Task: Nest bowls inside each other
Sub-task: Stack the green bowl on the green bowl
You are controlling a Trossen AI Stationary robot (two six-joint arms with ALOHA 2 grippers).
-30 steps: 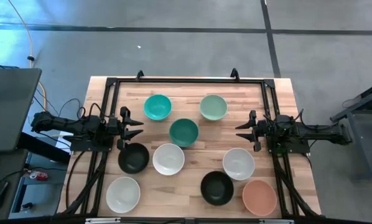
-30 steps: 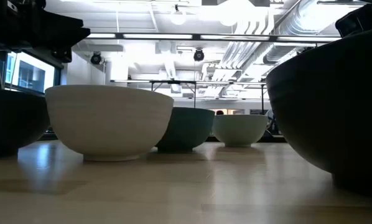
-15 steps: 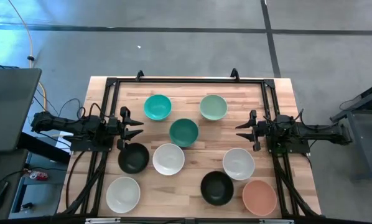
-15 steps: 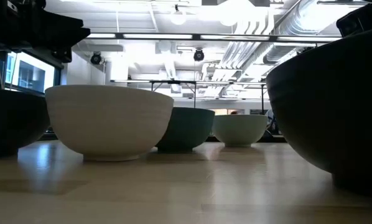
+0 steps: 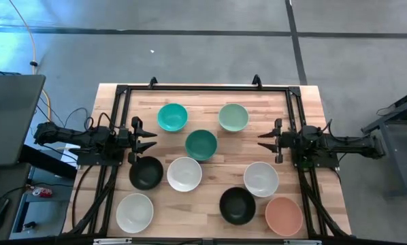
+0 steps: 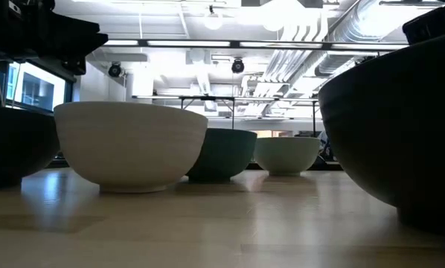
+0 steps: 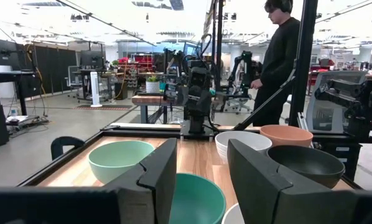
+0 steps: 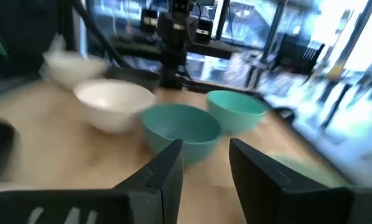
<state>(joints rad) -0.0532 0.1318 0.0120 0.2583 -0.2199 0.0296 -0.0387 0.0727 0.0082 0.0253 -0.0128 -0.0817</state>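
Nine bowls stand apart on their bases on the wooden table. In the high view: teal bowl [image 5: 172, 117], mint bowl [image 5: 233, 117], darker teal bowl [image 5: 201, 144], black bowl [image 5: 145, 172], white bowl [image 5: 184, 173], white bowl [image 5: 261, 179], black bowl [image 5: 237, 205], salmon bowl [image 5: 284, 216], white bowl [image 5: 135, 212]. My left gripper [image 5: 149, 139] waits open at the left edge, just beyond the nearer black bowl. My right gripper [image 5: 265, 140] is open at the right edge, between the mint bowl and a white bowl. Neither touches a bowl.
A black frame [image 5: 203, 88] runs along the table's far edge and both sides. Free wood lies in the middle, between the darker teal bowl and my right gripper. A person [image 7: 279, 56] stands in the room beyond the table's right side. A dark monitor [image 5: 9, 116] sits off the left.
My right gripper has shifted a little toward the table's far edge. No bowl has moved.
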